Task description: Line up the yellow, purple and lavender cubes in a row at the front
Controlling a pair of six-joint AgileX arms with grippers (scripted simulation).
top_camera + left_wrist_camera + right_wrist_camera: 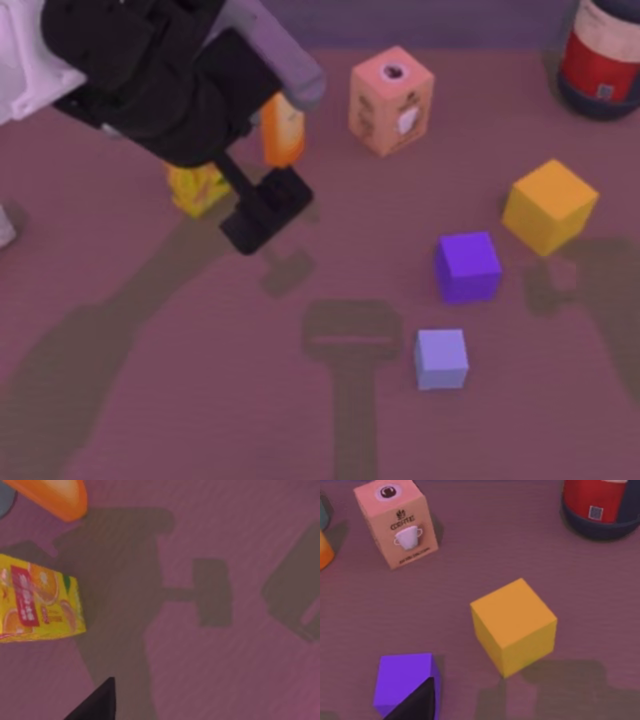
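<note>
Three cubes well apart from one another on the right half of the table [120, 420]: yellow cube [549, 205] nearest the right edge, purple cube [467, 266] just inward of it toward the middle, lavender cube [441, 359] closest to the front edge. No row formed yet. Left gripper [266, 212] high over the left half toward the rear, beside the juice carton [197, 188] and an orange object [282, 130]; fingers apparently pressed together and empty. Right gripper out of the top view; only a dark fingertip [417, 702] visible in the right wrist view, over the purple cube's edge, finger state impossible to tell. Pink box [391, 100] at the rear middle, red-and-dark container [600, 55] in the rear right corner.
</note>
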